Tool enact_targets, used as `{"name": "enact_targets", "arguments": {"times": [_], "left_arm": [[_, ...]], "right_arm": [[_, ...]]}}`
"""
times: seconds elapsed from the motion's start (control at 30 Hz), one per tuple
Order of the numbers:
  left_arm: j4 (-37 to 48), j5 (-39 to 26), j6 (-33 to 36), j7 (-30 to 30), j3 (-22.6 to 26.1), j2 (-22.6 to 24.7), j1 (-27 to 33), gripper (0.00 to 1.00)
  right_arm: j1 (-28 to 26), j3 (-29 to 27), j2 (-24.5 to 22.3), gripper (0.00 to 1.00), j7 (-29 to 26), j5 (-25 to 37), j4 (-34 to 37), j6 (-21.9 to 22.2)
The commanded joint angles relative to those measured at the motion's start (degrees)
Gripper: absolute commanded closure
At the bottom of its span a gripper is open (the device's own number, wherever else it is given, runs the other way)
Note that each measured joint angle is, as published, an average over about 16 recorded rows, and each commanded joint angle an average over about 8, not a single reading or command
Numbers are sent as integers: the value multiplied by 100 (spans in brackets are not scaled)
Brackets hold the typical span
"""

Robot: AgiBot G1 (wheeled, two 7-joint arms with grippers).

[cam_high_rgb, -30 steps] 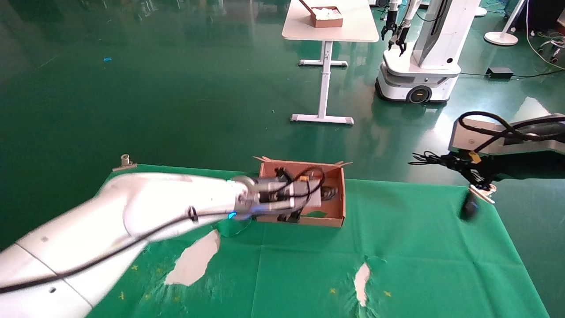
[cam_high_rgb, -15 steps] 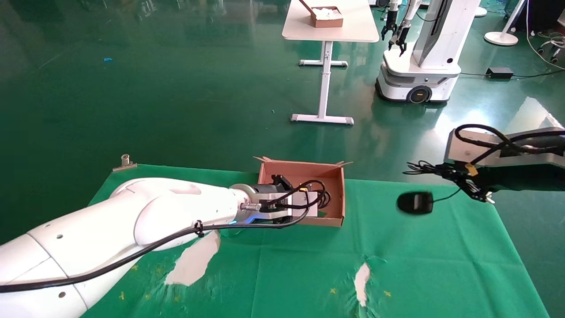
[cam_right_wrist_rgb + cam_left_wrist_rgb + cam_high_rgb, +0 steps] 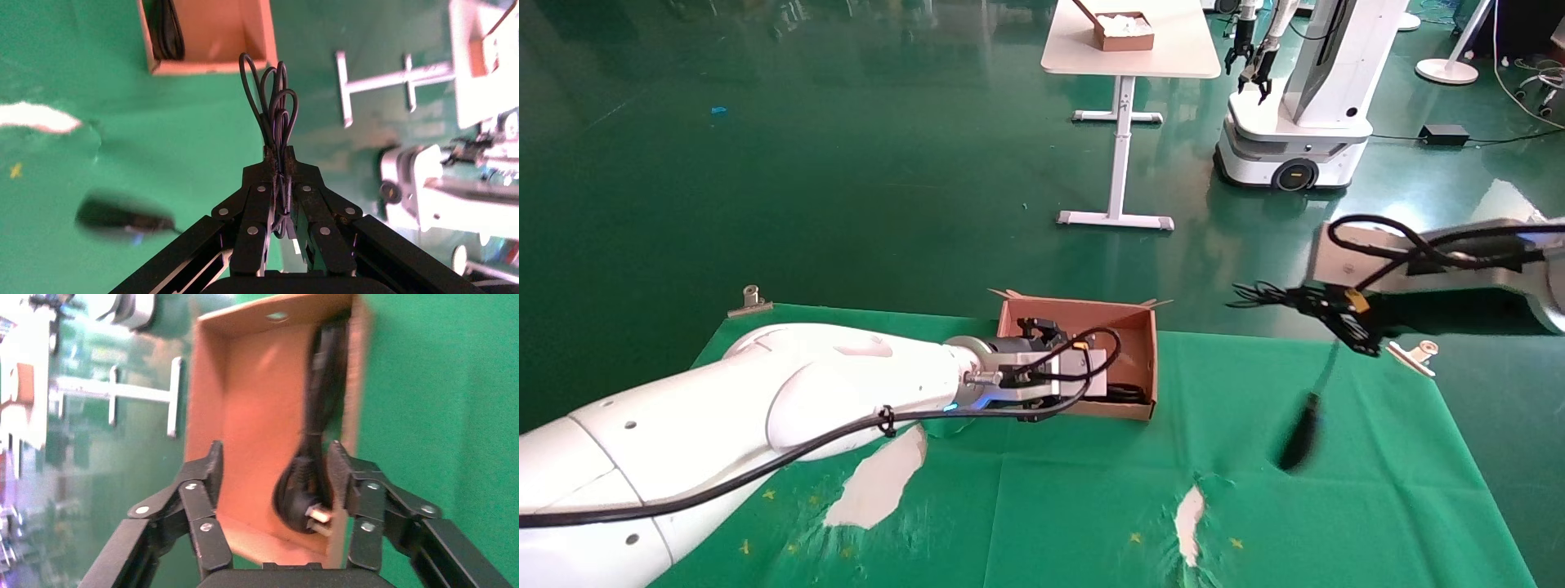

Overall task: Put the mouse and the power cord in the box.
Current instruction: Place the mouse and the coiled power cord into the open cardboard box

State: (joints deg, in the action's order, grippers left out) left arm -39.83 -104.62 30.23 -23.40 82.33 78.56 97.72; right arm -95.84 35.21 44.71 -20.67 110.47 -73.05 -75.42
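Right gripper (image 3: 283, 173) pinched on the thin looped cable, small black oval mouse (image 3: 1299, 438) dangling at its 7 o'clock above green cloth, left gripper (image 3: 274, 470) partly open over shallow reddish-brown cardboard box (image 3: 1142, 336), thick black power cord (image 3: 309, 478) inside.

The box (image 3: 1142, 359) is crowded on its left side: the left gripper (image 3: 275, 471) sits over it, fingers spread, its wrist covering that half. The power cord (image 3: 312, 453) lies along 1 wall, leaving bare floor beside it. To the right, the green cloth (image 3: 1222, 384) between box and right gripper (image 3: 281, 165) is open, except where the mouse (image 3: 1299, 441) dangles by its bunched cable above it.
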Motion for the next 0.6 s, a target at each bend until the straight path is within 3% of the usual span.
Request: {"name": "enact_targets", "arguments": {"times": [0.03, 0.3, 0.6], "left_arm": [[83, 49, -75, -63, 47, 2, 31, 0], [859, 252, 197, -271, 53, -415, 226, 0], [582, 286, 593, -382, 79, -1182, 291, 0]], "right_arm": [[-25, -1, 45, 100, 69, -70, -34, -19], [-46, 40, 409, 100, 371, -226, 120, 117], [-200, 206, 1012, 100, 766, -215, 467, 222]]}}
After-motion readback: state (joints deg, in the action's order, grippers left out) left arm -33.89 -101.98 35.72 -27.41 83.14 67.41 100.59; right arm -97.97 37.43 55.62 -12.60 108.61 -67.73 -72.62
